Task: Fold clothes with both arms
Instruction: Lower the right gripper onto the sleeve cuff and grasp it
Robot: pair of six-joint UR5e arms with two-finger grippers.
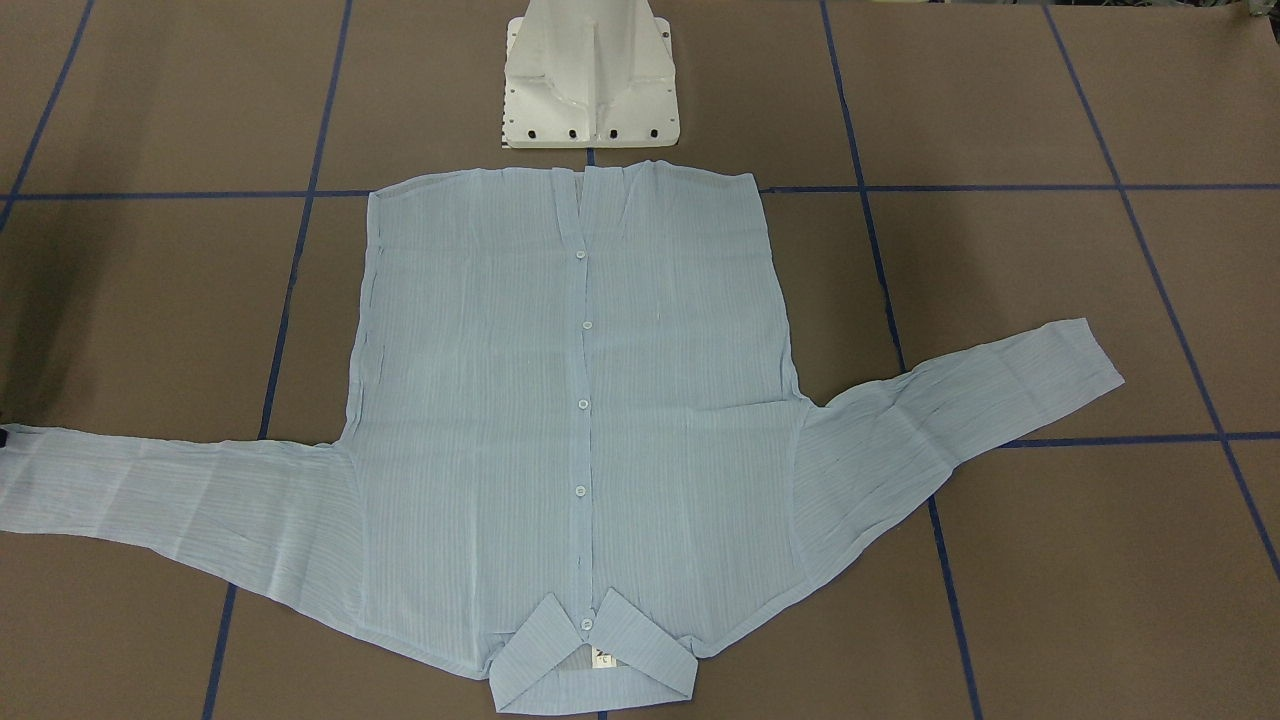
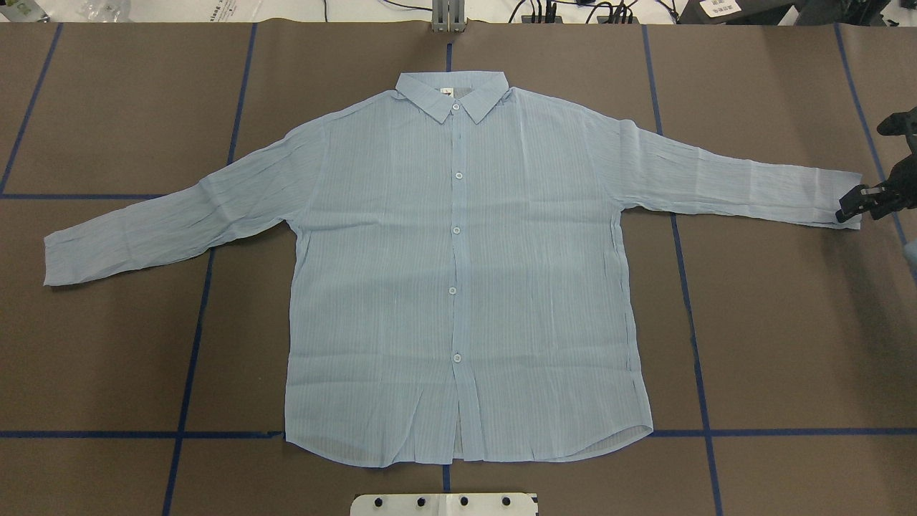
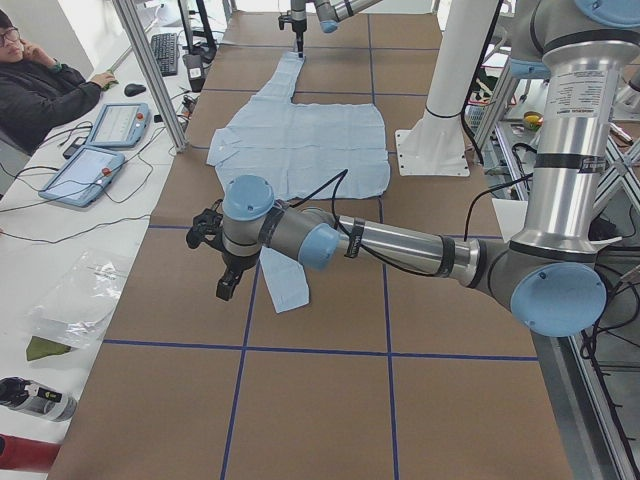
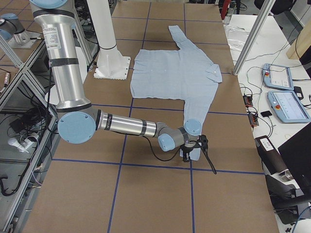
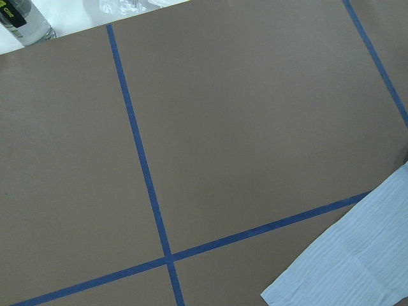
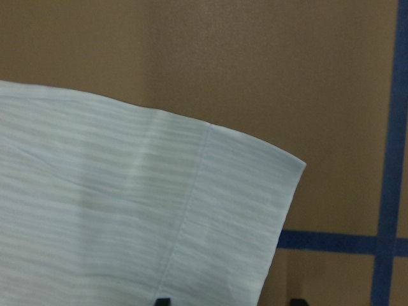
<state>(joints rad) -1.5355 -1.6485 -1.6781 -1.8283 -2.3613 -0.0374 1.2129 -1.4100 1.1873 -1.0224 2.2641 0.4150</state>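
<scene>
The light-blue shirt (image 2: 387, 287) lies flat and buttoned on the brown table, collar (image 2: 451, 97) at the far side, both sleeves spread out. My right gripper (image 2: 850, 210) is down at the end of the right-hand sleeve. In the right wrist view its fingertips (image 6: 162, 300) stand apart at the cuff (image 6: 217, 217) edge, closing. My left gripper (image 3: 226, 285) hovers just beyond the other cuff (image 3: 290, 290); it is open. The left wrist view shows the cuff corner (image 5: 357, 255) and bare table.
The white pedestal base (image 2: 444, 504) stands at the shirt's hem (image 1: 560, 180). Blue tape lines (image 2: 193, 337) cross the table. A person (image 3: 40, 90) sits at a side desk with teach pendants (image 3: 100, 150). A bottle (image 5: 25, 19) lies past the table edge.
</scene>
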